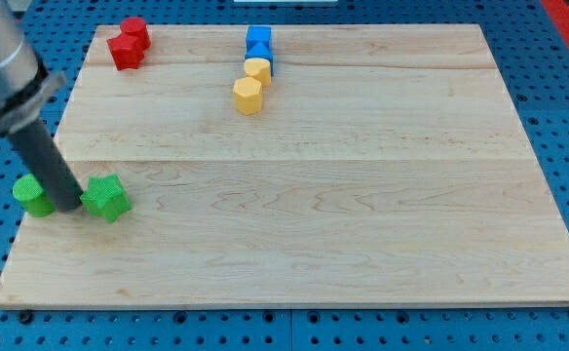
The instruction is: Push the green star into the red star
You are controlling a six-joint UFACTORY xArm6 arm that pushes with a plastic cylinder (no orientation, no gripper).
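The green star (106, 197) lies near the board's left edge, low in the view. My tip (71, 206) stands just left of it, between the star and a green cylinder (33, 196) at the board's left rim. The red star (124, 50) sits at the top left corner of the board, with a red cylinder (135, 31) touching it at its upper right. The rod leans up to the view's left.
A blue block (258, 44) sits at the top middle, with a yellow heart-like block (257, 69) and a yellow hexagon (247, 96) below it. The wooden board (362, 195) rests on a blue pegboard.
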